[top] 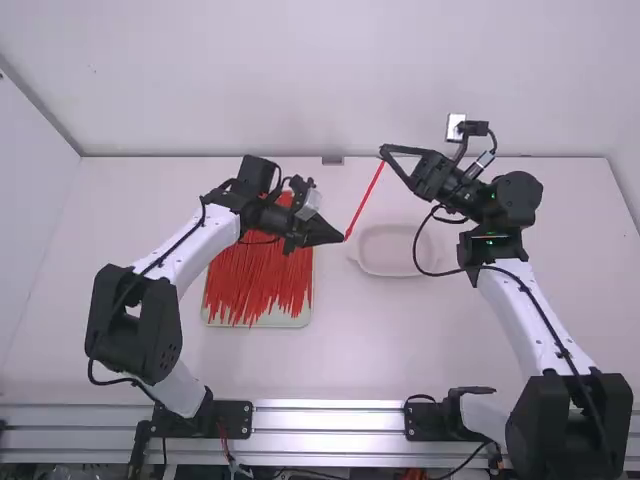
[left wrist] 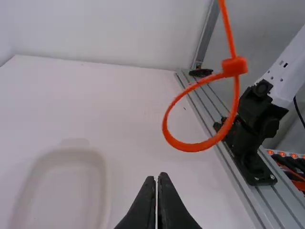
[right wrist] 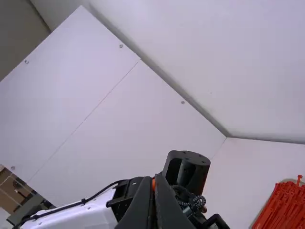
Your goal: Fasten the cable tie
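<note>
Right hand point(top: 386, 152) at top of cable tie point(top: 366, 193)

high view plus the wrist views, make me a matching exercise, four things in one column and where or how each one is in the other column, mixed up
Things
1. looped cable tie
2. spare ties
3. white dish
4. left gripper

Place or state
A. shut, tips near the loop
B. heaped on a flat tray
C. empty, on the table between the arms
D. hanging from the right gripper

Pairs: 1-D, 2-B, 3-C, 4-A
</note>
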### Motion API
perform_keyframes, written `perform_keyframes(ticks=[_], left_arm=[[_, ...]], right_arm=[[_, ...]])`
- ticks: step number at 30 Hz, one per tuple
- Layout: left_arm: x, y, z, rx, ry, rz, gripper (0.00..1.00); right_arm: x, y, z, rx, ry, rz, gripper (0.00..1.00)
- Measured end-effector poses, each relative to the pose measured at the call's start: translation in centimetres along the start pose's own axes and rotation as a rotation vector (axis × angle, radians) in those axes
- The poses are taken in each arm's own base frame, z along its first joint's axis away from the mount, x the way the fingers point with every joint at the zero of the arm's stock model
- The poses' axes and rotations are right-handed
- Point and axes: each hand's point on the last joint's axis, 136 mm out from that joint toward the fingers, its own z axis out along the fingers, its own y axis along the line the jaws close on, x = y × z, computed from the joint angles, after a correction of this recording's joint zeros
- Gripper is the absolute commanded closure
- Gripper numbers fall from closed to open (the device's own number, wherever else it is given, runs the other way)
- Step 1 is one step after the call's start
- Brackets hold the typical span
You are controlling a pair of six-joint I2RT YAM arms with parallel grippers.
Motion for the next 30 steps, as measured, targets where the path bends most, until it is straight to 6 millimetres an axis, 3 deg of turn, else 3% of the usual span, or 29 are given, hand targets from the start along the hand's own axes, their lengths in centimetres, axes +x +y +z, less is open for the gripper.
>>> perform_keyframes(ticks=[10,11,13,17,30], left_arm=[[-2.1,0.6,-0.5,0.017,-0.072,0.058,0.94],[-2.4,0.4,-0.5,0.029,-0.084,0.066,0.81],[-2.7,0.2,-0.5,0.046,-0.1,0.069,0.68],[-3.1,-0.3,-0.6,0.073,-0.122,0.06,0.6],[-4.9,-0.4,0.4,0.121,-0.141,0.072,0.53]], right_arm=[[0.5,0.2,0.0,-0.014,0.032,0.007,1.0],[0.6,0.3,0.0,-0.015,0.034,0.007,1.0],[0.7,0.3,0.0,-0.017,0.039,0.007,1.0],[0.8,0.3,0.0,-0.02,0.046,0.007,1.0],[0.8,0.3,0.0,-0.019,0.047,0.028,1.0]])
